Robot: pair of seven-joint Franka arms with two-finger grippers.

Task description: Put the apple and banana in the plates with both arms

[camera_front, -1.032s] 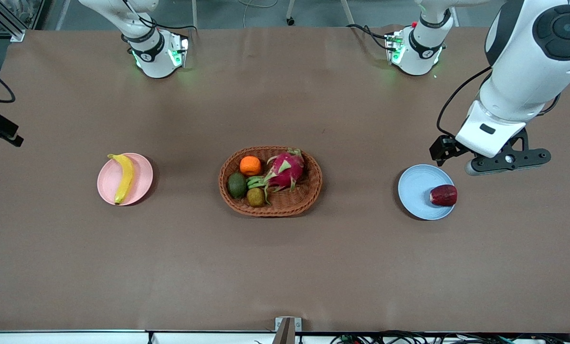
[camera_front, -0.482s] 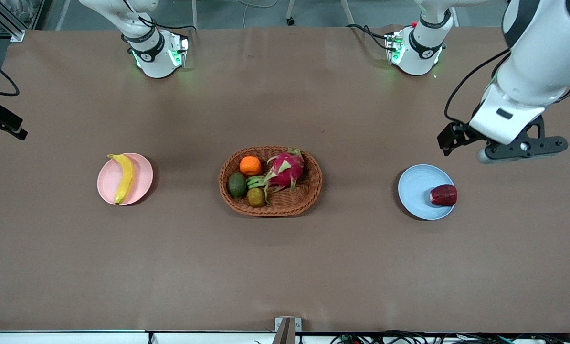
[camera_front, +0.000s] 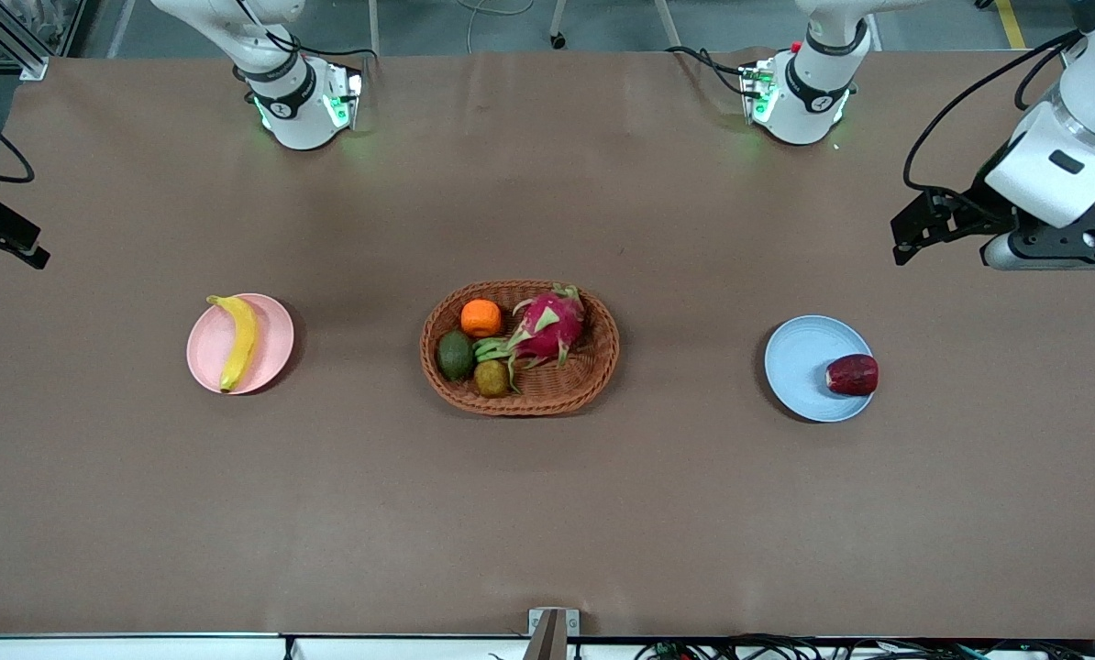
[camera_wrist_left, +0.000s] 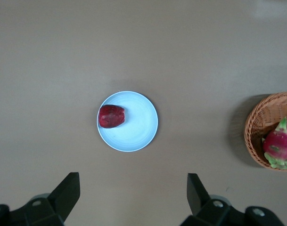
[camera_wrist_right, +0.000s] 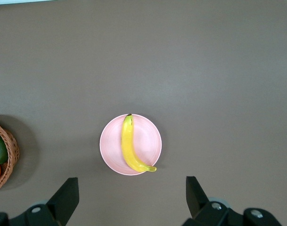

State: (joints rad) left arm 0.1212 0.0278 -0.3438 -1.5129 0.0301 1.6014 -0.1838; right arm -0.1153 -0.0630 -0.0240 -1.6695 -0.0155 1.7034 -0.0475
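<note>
Your apple [camera_front: 852, 375], glossy and likely slippery, sits at the blue plate's [camera_front: 802, 368] 3 o'clock rim, banana [camera_front: 237, 340] on pink [camera_front: 272, 341], both grippers [camera_wrist_left: 134, 195] [camera_wrist_right: 132, 197] spread wide, empty.

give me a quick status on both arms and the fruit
Left end effector open, empty, high over the table. Right end effector open, empty. Apple on blue plate, banana on pink plate. Nothing in the way.
</note>
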